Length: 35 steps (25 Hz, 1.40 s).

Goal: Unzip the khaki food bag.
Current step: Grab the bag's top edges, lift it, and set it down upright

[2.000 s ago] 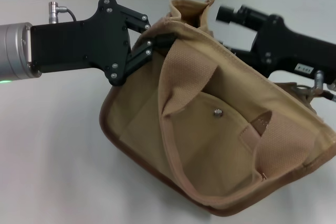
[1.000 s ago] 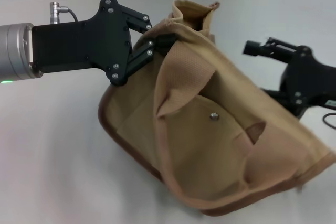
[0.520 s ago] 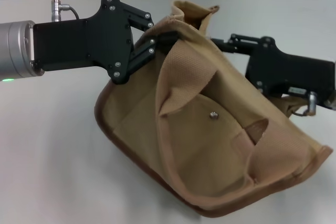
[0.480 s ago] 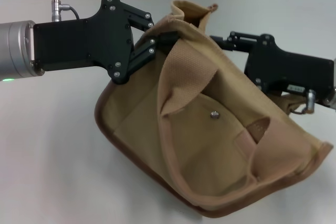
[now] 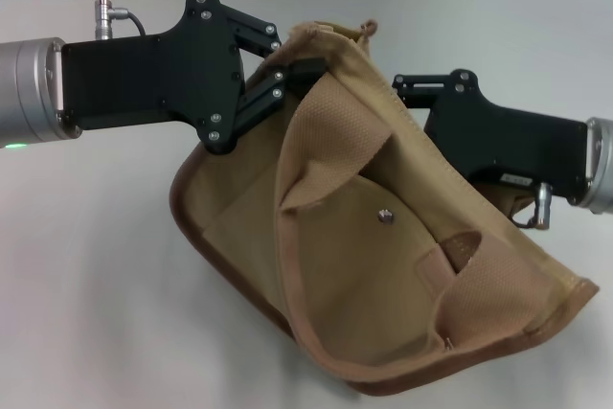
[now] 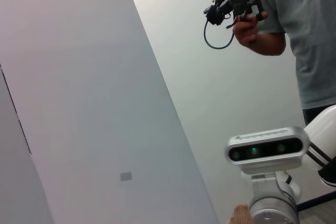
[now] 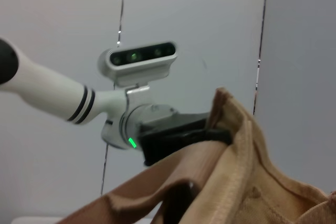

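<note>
Left gripper (image 5: 292, 72): clamped on the upper rim of the khaki food bag (image 5: 383, 265), near its raised end; fingers pinched into the fabric, holding that end lifted.
Right gripper (image 5: 407, 88): fingertips at the bag's top edge on the far side, partly behind the canvas; open or closed cannot be told.
Khaki food bag: hung from the left gripper, tilted, low corner sagging toward the white table (image 5: 96, 313); front pocket faces the head camera.
Pocket flap: snap button (image 5: 385, 218) visible mid-panel; webbing handle (image 5: 330, 146) draped slack over it.
Zipper: not visible in any view; presumably along the top edge behind the rim, beside the right fingertips.
Right wrist view: bag rim (image 7: 231, 124) close up, left gripper body (image 7: 181, 135) behind it; no zipper pull made out.
Left wrist view: only wall, the right arm's wrist camera (image 6: 265, 150) and a bystander (image 6: 299, 35); nothing of the bag's opening.
Step in hand (judged): bag braced, right gripper seeking the zipper pull.
Next move calls for: pinching the pull, then drawing it along the top edge away from the braced end, bag kept taut.
Risk: grabbing canvas instead of the pull.
</note>
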Motion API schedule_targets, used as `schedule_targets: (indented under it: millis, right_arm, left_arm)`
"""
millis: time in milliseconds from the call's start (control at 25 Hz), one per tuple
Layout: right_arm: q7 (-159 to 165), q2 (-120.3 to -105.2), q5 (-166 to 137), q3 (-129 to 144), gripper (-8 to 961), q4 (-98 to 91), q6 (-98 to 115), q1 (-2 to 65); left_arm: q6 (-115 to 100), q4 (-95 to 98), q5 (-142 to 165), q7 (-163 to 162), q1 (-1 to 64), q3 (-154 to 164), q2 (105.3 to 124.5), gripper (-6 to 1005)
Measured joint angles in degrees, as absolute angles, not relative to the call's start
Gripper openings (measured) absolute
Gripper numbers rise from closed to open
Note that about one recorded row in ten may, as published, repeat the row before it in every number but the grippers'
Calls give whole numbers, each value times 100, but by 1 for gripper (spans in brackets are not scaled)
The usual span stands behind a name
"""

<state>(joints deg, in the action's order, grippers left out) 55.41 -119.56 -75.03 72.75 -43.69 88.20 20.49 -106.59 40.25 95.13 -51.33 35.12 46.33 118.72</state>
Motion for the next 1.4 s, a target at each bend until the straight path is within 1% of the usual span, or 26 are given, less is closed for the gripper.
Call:
schedule_targets:
  millis: [120,320,560,760,1200,1280,1400]
  right_arm:
    - [5241,-11971,-7515,7287,387,-4375,8836,1952]
    - [4935,-11953,-7522,7279,621,-4360,8859,1854]
    - [4508,-11959,-7522,7446,640,-4331,8886,1813]
    - [3800,-11992,-7371,7591,655,-4247,8969,1692]
    - [3096,-11993,-6958,7711,567,-3853,9063,1719]
    - [2880,-11991,-6811,7860,356,-3798,9035,1736]
    - [2808,-11989,-6680,7972,359,-3768,9008,1760]
  left_arm:
    - [-10656,4025,9513,-5133,3513,4633,11870,46]
    - [-10653,4025,9518,-5133,3516,4632,11868,46]
    - [-10641,4025,9522,-5133,3537,4632,11865,47]
    - [-10617,4025,9523,-5138,3556,4632,11864,47]
    - [-10553,4021,9521,-5149,3604,4629,11865,48]
    - [-10550,4004,9521,-5147,3614,4630,11865,49]
    - [-10542,3968,9518,-5141,3641,4630,11865,49]
